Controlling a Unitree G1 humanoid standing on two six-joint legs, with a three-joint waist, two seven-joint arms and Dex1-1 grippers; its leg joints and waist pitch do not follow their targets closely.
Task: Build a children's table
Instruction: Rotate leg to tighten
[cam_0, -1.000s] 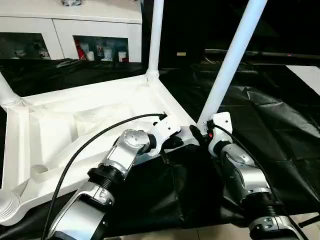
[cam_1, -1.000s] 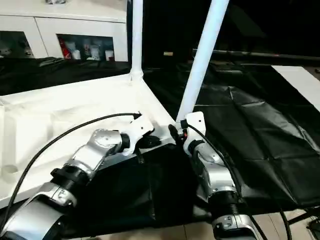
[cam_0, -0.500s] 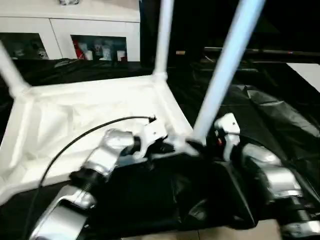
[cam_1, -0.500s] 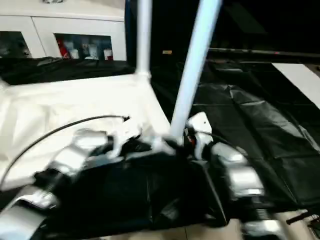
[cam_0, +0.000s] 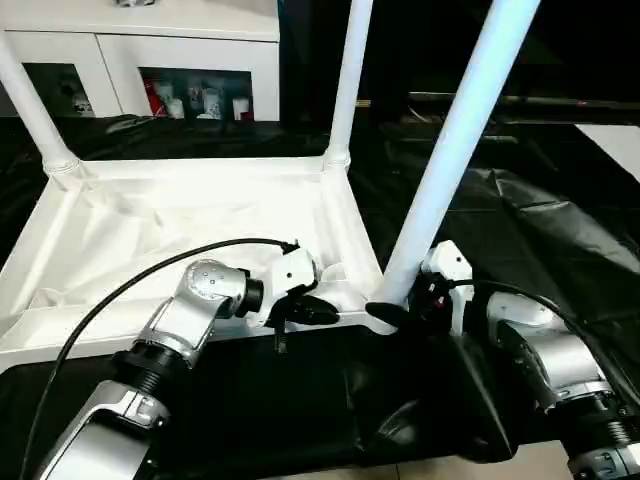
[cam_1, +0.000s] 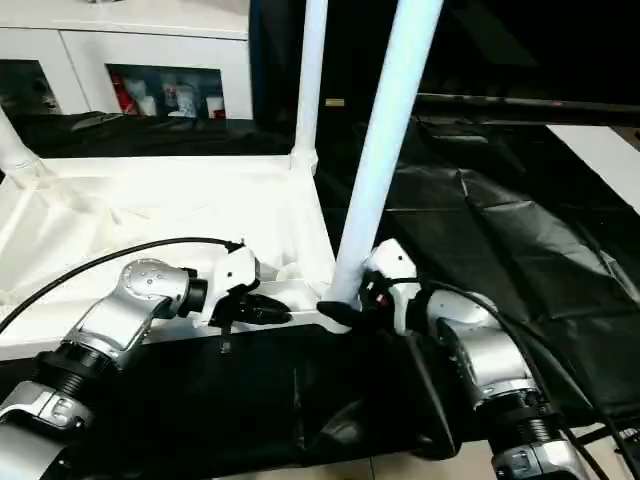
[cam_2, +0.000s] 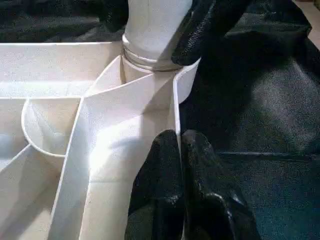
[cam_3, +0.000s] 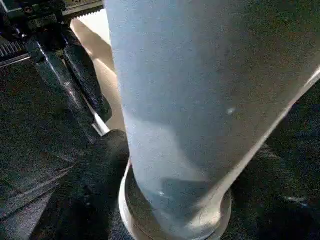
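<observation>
The upturned children's table (cam_0: 200, 215) lay mid-frame with three legs visibly socketed, the left gripper (cam_0: 300, 310) clamped on its rim and the right gripper (cam_0: 395, 312) around the near leg (cam_0: 445, 165), probably still seating it.

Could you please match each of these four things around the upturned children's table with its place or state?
Things:
1. left gripper
2. right gripper
3. far leg
4. white cabinet

Places or states:
a. behind the black-draped work table
b. at the base of the near leg
c. shut on the rim of the tabletop
d. standing in a far corner socket

Pairs: 1-c, 2-b, 3-d, 4-a
</observation>
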